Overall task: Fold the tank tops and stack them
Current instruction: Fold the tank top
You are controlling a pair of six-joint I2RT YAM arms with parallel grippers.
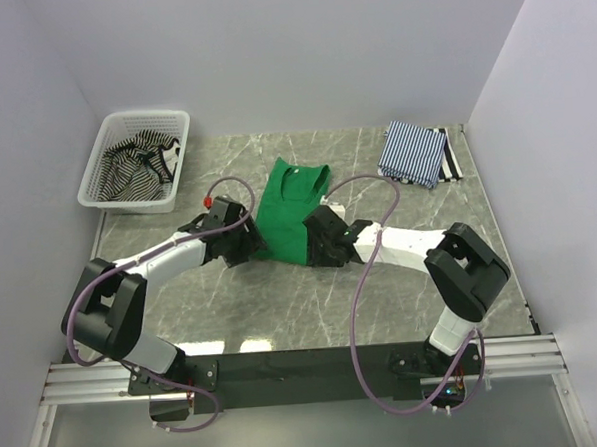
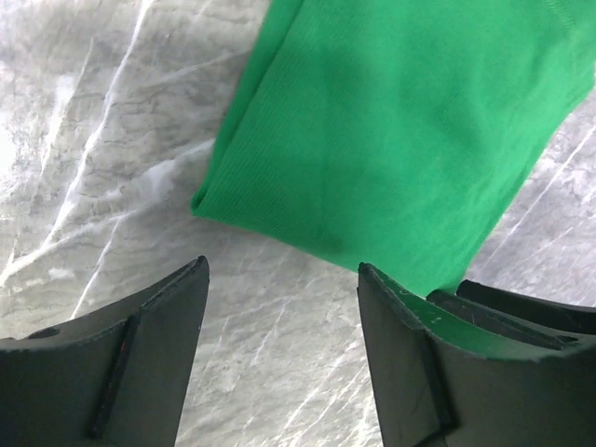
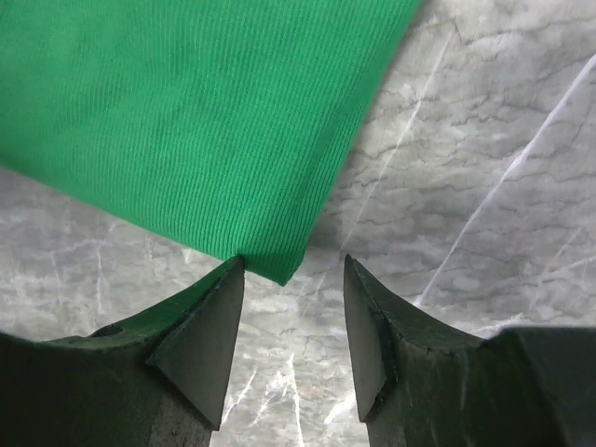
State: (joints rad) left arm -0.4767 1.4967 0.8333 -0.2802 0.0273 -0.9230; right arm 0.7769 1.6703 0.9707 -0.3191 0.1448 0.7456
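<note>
A bright green tank top (image 1: 290,212) lies folded into a long strip in the middle of the marble table. My left gripper (image 1: 250,248) sits at its near left corner. In the left wrist view the gripper (image 2: 279,270) is open over bare table, with the green cloth (image 2: 391,130) just ahead. My right gripper (image 1: 316,247) is at the near right corner. In its wrist view the gripper (image 3: 293,270) is open, and the green corner (image 3: 279,265) reaches the gap at its tips. A finely blue-and-white striped tank top (image 1: 412,152) lies folded at the back right. A black-and-white striped one (image 1: 140,164) fills the basket.
The white mesh basket (image 1: 103,154) stands at the back left against the wall. A strip of black-and-white striped cloth (image 1: 449,158) shows beside the blue-striped fold. White walls close in the table on the left, back and right.
</note>
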